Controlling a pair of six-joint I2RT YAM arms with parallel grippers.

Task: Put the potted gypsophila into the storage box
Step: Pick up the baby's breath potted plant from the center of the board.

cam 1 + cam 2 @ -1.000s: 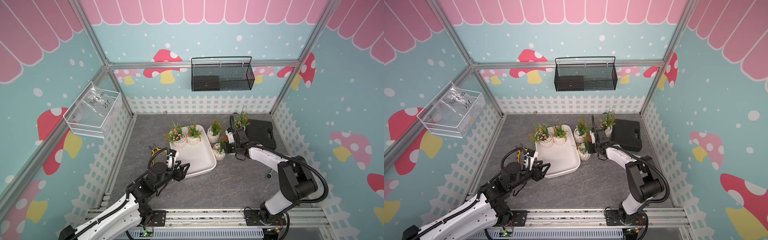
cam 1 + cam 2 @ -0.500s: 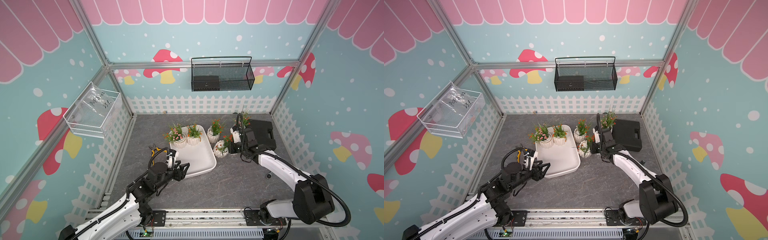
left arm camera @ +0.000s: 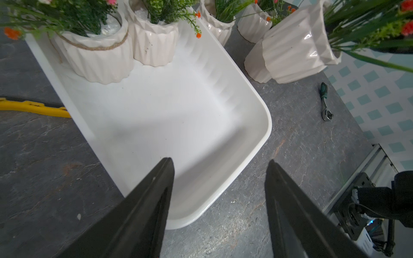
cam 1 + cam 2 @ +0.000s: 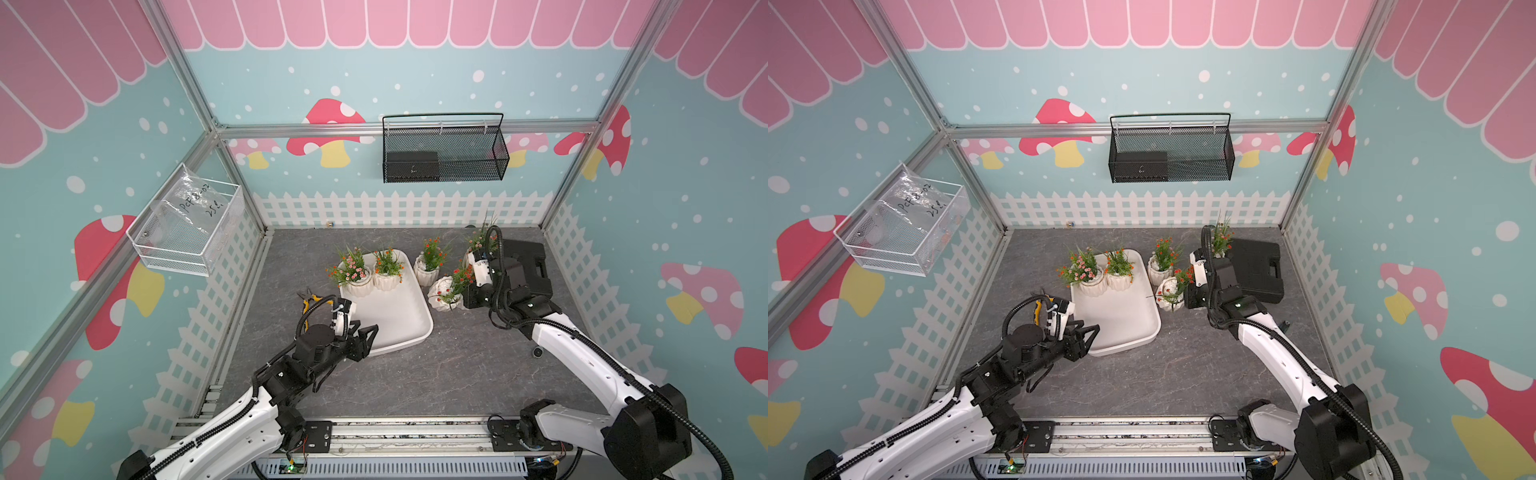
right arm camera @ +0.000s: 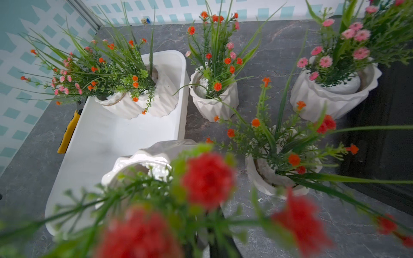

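The right claw (image 4: 464, 289) is pinched tight on the sprigs of one potted gypsophila (image 3: 292, 47), whose pot hangs tilted just beside the storage box (image 4: 430, 324). A good placement probably means lifting clear of the rim, then lowering onto bare tray floor until the pot stands upright before letting go. The left claw (image 3: 220, 160) hovers half-spread and empty.

Grey stone-patterned desk (image 4: 457, 374), crowded toward the back.
The white storage box (image 4: 399, 320) lies mid-desk, with yellow-handled pliers (image 4: 306, 305) just beside it on the left. To its right stand a potted gypsophila (image 5: 214, 107) just beside its rim, a second pot (image 5: 253, 178), and a third pot (image 5: 324, 105) beside a black case (image 4: 532, 257). A small ratchet driver (image 3: 325, 101) lies apart.
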